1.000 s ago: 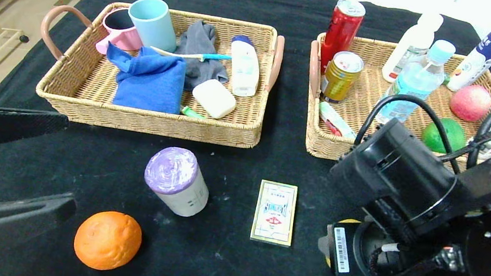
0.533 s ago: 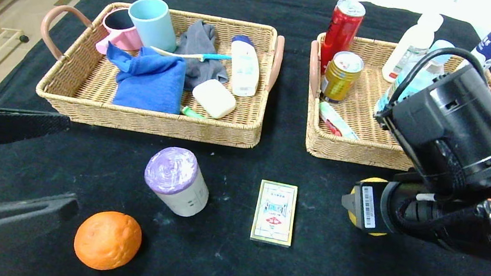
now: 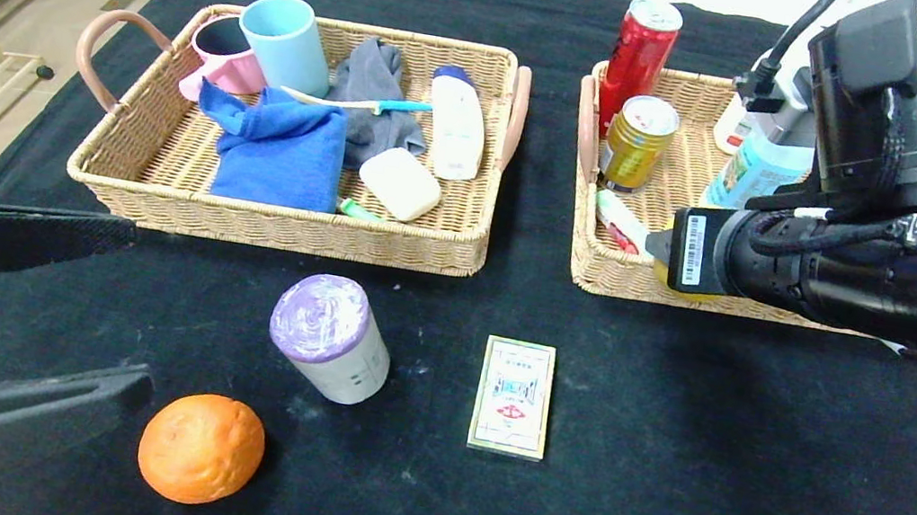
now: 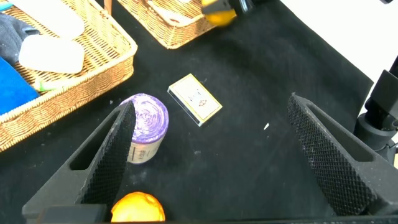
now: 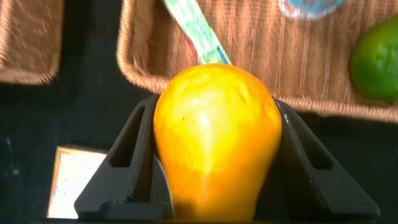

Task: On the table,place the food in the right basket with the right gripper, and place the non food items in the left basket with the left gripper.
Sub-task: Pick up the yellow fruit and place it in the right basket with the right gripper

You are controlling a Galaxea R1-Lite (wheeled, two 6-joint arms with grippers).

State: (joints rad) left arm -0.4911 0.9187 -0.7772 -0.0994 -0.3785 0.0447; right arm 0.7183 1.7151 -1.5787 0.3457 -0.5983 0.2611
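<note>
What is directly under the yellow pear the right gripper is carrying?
The right gripper holds the yellow pear over the right basket near rim. The candy stick shows just beyond it; the pear itself covers whatever lies straight beneath.

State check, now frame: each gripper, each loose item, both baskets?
right gripper: shut on yellow pear, over right basket front rim
left gripper: open, empty, well above the table
orange: on table, untouched
purple-topped roll: upright on table
card box: flat on table
left basket: filled
</note>
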